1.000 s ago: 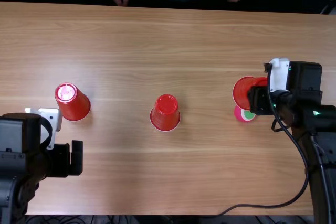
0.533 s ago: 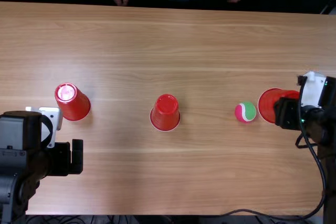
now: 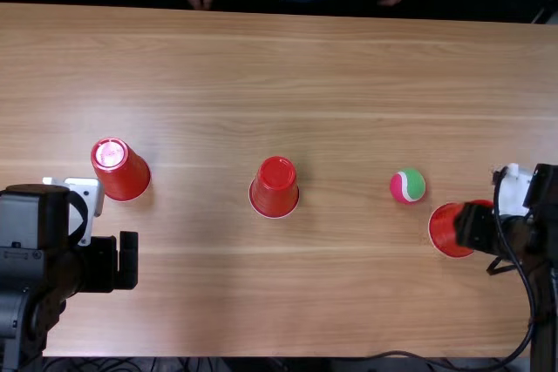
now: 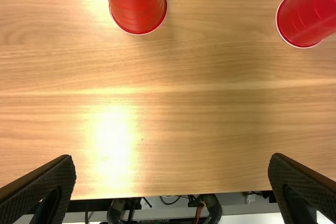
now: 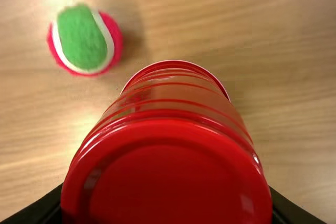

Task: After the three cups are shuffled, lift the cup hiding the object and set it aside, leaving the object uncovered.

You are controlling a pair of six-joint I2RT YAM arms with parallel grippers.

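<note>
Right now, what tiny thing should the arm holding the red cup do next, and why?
Probably lower the held cup onto the table and let go. The ball already lies uncovered, and the right gripper has that cup clear to one side of it, so only setting it down seems left.

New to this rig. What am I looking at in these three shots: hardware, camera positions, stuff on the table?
Two black robot arms work at a wooden table. One picture looks down from above; the other two come from a camera on each arm's wrist. Standing upside down: the left cup and the middle cup, both red. A pink-and-green ball lies uncovered. The right gripper grips a third cup, also red, beside the ball. The left gripper is open and empty, near the left cup.
</note>
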